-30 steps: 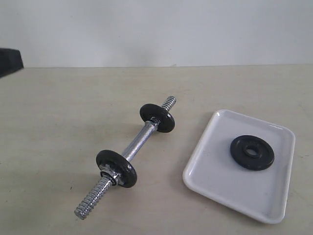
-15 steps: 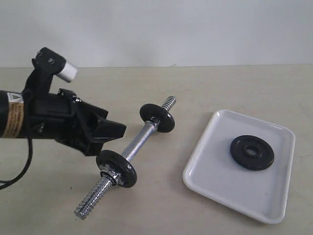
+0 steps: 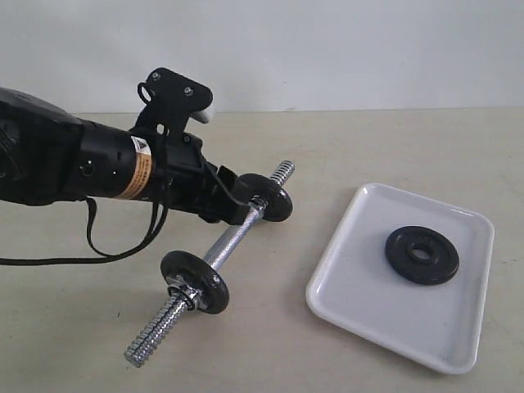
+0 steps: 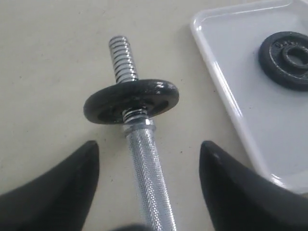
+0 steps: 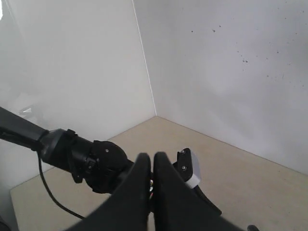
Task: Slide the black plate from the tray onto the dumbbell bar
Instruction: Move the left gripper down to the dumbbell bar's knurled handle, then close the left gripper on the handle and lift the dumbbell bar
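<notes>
The black plate (image 3: 422, 255) (image 4: 286, 60) lies flat in the white tray (image 3: 360, 315) (image 4: 217, 72) on the right. The dumbbell bar (image 3: 231, 239) (image 4: 148, 183) lies diagonally on the table, with one black disc (image 3: 195, 281) near its close end and another (image 3: 268, 196) (image 4: 131, 101) near its far end. My left gripper (image 3: 236, 203) (image 4: 149, 145) is open and is still above the bar. Its fingers (image 4: 62, 192) stand clear of the rod. My right gripper (image 5: 152, 158) is shut and empty, raised, and out of the exterior view.
The left arm (image 3: 90, 168) (image 5: 86, 161) reaches in from the left over the table, and a black cable (image 3: 90, 246) hangs under it. A white wall stands behind the table. Bare tabletop lies between the bar and the tray.
The left arm came in from the left and moved right and down until its gripper was above the bar. The bar, tray and black plate stayed still. The right gripper stays shut.
</notes>
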Tool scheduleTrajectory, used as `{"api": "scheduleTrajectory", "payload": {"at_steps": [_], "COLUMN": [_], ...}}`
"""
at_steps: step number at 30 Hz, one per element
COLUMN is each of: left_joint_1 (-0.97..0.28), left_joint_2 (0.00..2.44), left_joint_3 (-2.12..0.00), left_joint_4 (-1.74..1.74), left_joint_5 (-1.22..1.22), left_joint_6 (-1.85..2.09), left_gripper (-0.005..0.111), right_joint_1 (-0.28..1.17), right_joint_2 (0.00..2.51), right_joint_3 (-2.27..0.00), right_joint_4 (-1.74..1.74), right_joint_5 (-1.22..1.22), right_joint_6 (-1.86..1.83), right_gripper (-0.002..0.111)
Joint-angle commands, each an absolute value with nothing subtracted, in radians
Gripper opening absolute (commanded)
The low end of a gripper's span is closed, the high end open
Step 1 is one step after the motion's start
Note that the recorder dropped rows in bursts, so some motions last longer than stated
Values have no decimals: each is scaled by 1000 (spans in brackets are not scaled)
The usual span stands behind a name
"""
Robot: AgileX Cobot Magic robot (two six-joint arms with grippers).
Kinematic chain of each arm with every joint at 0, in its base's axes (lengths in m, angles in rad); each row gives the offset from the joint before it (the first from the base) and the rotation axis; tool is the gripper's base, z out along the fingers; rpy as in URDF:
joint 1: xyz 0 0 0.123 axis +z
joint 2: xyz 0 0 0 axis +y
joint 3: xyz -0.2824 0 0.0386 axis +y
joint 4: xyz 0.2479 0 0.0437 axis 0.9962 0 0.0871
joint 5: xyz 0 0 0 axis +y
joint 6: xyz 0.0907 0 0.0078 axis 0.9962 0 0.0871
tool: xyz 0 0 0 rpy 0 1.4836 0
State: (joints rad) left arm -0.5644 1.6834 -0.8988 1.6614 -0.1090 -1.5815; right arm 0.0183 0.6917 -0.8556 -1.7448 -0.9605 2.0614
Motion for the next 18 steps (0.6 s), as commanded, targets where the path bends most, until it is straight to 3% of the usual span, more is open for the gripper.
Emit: {"api": "scheduleTrajectory", "payload": {"at_steps": [1,18], "left_joint_1": [-572,-572], "left_joint_2": [1729,1857], "left_joint_3": [-908,-938], "left_joint_4": [1717,1728], "left_joint_5": [-54,-34], "left_joint_6": [-1638,-1618], "left_gripper": [56,56], "right_joint_1": [24,24], "right_joint_2": [687,687], "right_joint_3": [-861,-861], "right_joint_4": [-1744,-1744], "right_joint_5": [-963,-963], "right_joint_6": [2052,2052], "right_gripper": [0,0]}}
